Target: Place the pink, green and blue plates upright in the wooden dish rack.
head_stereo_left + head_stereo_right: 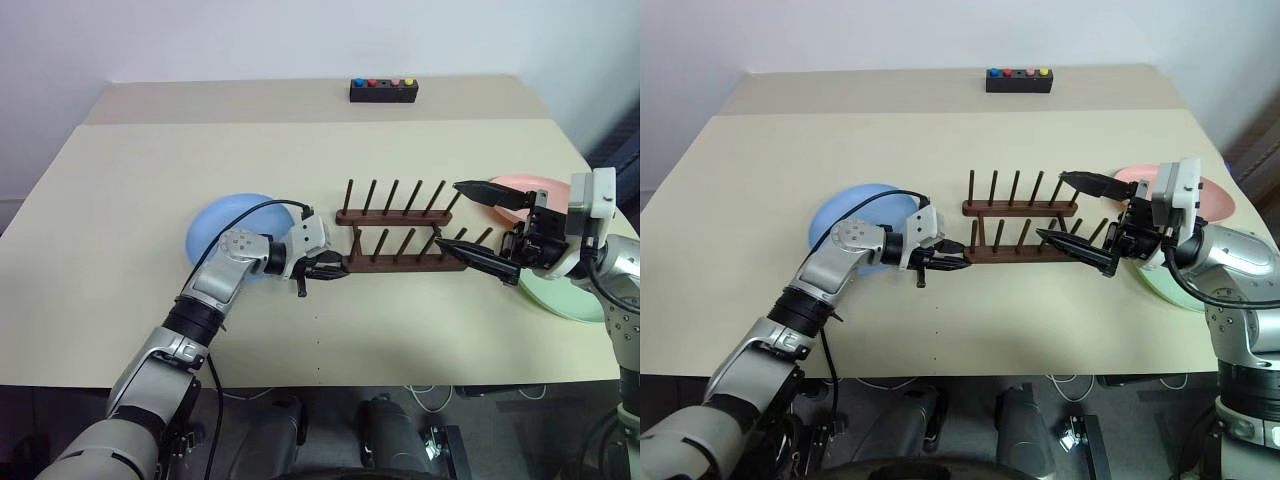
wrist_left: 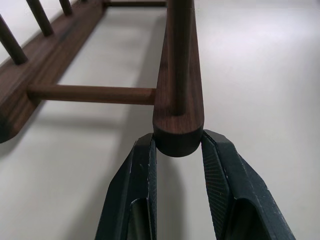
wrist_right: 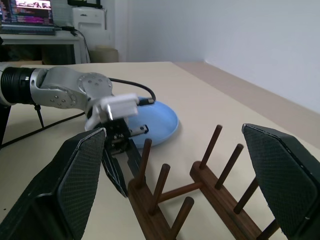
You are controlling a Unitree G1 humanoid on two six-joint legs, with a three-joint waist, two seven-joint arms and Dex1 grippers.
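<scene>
Left end effector (image 1: 322,270) opening at rack (image 1: 400,235) rail end; right end effector (image 1: 470,222) spread wide over rack's other end, I see.

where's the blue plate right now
The blue plate lies flat on the table's left side, behind the left gripper, left of the wooden dish rack.

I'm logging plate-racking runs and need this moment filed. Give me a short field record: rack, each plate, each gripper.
rack: wooden dish rack at mid-table, no plates in it
blue plate: flat on the table, on the rack's left
pink plate: flat, on the rack's right, far side
green plate: flat, on the rack's right, near side
left gripper: slightly open, at the end of the rack's near rail
right gripper: open, empty, at the rack's right end
</scene>
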